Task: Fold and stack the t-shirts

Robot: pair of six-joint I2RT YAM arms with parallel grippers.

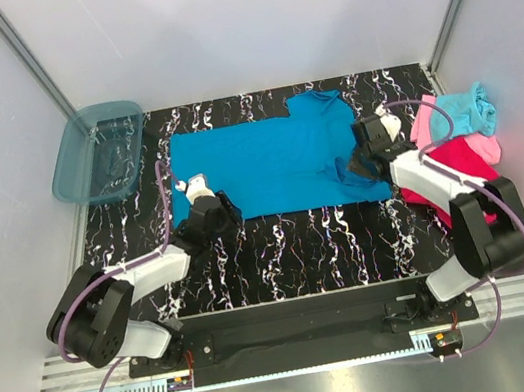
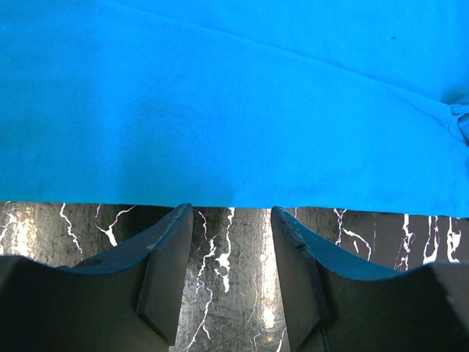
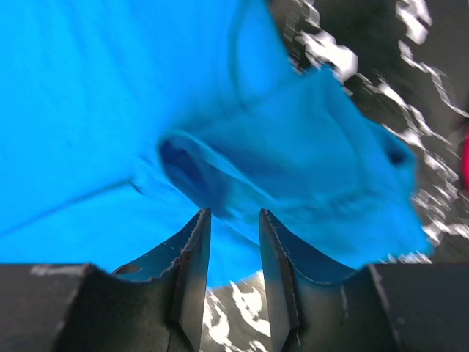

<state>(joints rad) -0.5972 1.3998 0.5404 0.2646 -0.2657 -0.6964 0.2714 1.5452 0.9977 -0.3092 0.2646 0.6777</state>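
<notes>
A medium blue t-shirt [image 1: 267, 165] lies spread flat on the black marbled table [image 1: 281, 248]. My left gripper [image 1: 227, 208] sits at its near left hem. In the left wrist view that gripper [image 2: 231, 213] is open, with bare table between the fingers and the blue hem [image 2: 234, 110] just beyond the tips. My right gripper [image 1: 354, 168] is at the shirt's right side, by a sleeve. In the blurred right wrist view it [image 3: 233, 216] is open above the rumpled sleeve [image 3: 293, 169], gripping nothing. A light pink [image 1: 427, 121], a light aqua [image 1: 468, 107] and a magenta-red t-shirt [image 1: 459, 161] lie heaped at the right.
A translucent teal plastic bin [image 1: 97, 154] stands at the table's far left corner. White walls with metal frame posts close in the back and both sides. The heap of shirts lies right beside the right arm [image 1: 433, 186].
</notes>
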